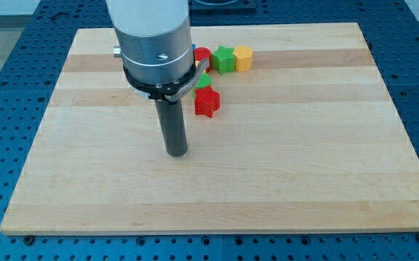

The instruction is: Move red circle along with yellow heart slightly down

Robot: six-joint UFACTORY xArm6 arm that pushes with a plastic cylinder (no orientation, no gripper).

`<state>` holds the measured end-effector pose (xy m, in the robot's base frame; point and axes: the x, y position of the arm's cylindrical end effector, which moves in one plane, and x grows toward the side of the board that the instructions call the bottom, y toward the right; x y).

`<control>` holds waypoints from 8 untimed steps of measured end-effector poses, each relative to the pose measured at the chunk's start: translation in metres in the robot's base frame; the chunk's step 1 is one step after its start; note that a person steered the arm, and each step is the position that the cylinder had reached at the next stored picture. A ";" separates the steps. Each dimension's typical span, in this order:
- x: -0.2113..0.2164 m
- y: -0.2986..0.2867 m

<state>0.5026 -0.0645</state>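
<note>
Red circle sits partly hidden behind the arm beside green star; my tip rests below-left on the table, no fingers visible.

Lab: blue perforated bench, wooden board.

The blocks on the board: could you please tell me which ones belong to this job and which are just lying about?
Job:
- red circle, half hidden behind the arm
- my tip, below and left of all blocks
- yellow heart: hidden, cannot tell

Lying about:
- green star
- yellow hexagon
- red star
- small green block, shape unclear
</note>
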 end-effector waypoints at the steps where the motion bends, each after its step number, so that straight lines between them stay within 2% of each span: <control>1: 0.004 0.045; 3: -0.005 0.147; 4: -0.019 0.180; 7: -0.082 0.270; 8: -0.118 0.296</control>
<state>0.3846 0.2314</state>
